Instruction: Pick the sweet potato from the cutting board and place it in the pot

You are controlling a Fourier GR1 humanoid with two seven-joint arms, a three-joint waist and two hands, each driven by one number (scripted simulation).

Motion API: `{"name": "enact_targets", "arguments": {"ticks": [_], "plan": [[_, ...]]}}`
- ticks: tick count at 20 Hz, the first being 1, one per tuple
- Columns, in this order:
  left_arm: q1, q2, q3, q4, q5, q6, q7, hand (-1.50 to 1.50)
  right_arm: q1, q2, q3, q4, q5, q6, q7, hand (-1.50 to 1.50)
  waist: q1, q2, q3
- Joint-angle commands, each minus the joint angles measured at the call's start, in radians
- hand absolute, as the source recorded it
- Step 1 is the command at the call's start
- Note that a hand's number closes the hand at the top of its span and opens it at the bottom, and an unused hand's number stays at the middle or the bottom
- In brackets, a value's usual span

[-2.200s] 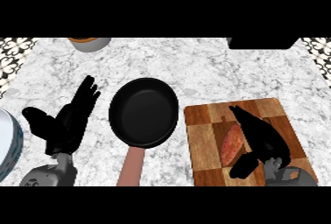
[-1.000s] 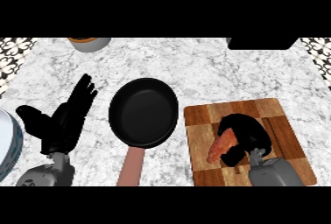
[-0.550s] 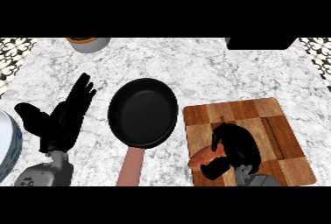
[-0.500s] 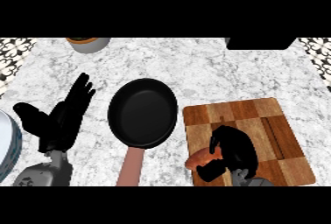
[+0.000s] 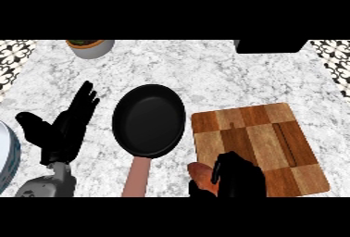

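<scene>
My right hand (image 5: 236,178) sat low at the near edge of the counter (image 5: 205,69), over the near left corner of the cutting board (image 5: 256,139). Its fingers were curled down and round the sweet potato (image 5: 202,176), which showed as an orange-brown end poking out on the hand's left side, just past the board's left edge. Most of the sweet potato was hidden beneath my fingers, so I could not tell whether it was lifted off the board or touching it.

My left hand (image 5: 61,129) rested near the counter's left edge, fingers straight and pointing away from me, thumb spread out to the left, holding nothing. Its grey forearm (image 5: 48,185) came in from the near edge.

I counted one sweet potato, one cutting board and one black pan (image 5: 149,120). The pan stood between my two hands, near the middle of the counter, just left of the board and not touching it; its light brown handle (image 5: 139,178) ran back toward the near edge. The pan was empty.

At the far edge, toward the left, stood one small bowl (image 5: 90,46) with something dark green inside. At the far right a dark box (image 5: 270,45) was cut off by the view. A pale rounded rim (image 5: 8,159) showed at the left edge of the counter.
</scene>
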Motion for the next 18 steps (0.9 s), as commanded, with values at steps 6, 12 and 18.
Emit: {"name": "enact_targets", "arguments": {"ticks": [6,12,18], "plan": [[0.008,-0.006,-0.011,-0.01,-0.008,0.0,-0.011,0.0,-0.103,0.015,0.23,-0.259,0.291,0.145,0.308,1.5,0.009,0.003,0.0],[-0.016,-0.005,-0.022,-0.012,-0.004,-0.012,0.008,0.0,-0.284,0.013,0.246,-0.284,0.341,0.194,0.217,1.5,0.032,0.003,-0.001],[-0.04,-0.007,-0.019,0.031,-0.011,-0.01,-0.008,0.0,-0.407,0.013,0.177,-0.268,0.276,0.179,0.208,1.5,0.046,0.012,-0.003]]}}
